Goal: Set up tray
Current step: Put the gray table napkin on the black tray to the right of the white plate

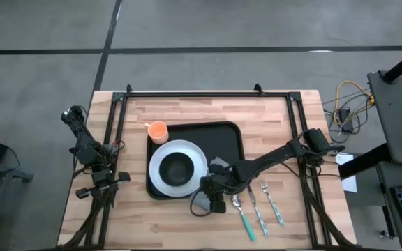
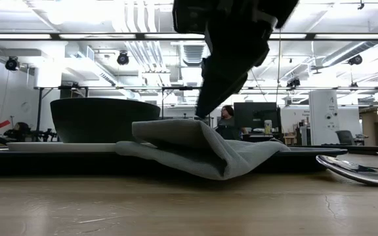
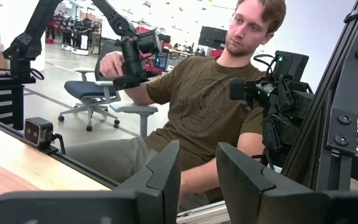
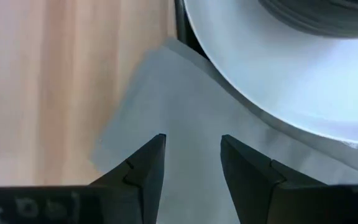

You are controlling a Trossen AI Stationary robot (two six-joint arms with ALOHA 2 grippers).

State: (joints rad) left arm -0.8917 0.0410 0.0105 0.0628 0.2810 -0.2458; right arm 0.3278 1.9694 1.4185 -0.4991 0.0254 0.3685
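Note:
The black tray (image 1: 230, 139) lies mid-table and carries a white plate (image 1: 194, 162) with a dark bowl (image 1: 176, 169) on it, and an orange cup (image 1: 158, 130) at its far left corner. A grey folded napkin (image 4: 185, 99) lies by the plate; in the low view the napkin (image 2: 202, 149) drapes over the tray's near rim (image 2: 44, 161). My right gripper (image 4: 192, 155) is open, pointing down, its fingers right over the napkin's raised fold (image 2: 176, 128). My left gripper (image 3: 197, 171) is open and empty at the table's left edge (image 1: 98, 171). My right gripper has its open fingertips (image 2: 201, 117) at the top of the napkin's raised fold, coming from above. I cannot tell whether they touch the cloth.
A spoon (image 1: 241, 213), a knife and a fork (image 1: 265, 203) with teal handles lie on the wood right of the tray's near corner; the spoon's bowl (image 2: 353, 169) shows in the low view. A person sits beyond the table's left side in the left wrist view (image 3: 210, 106).

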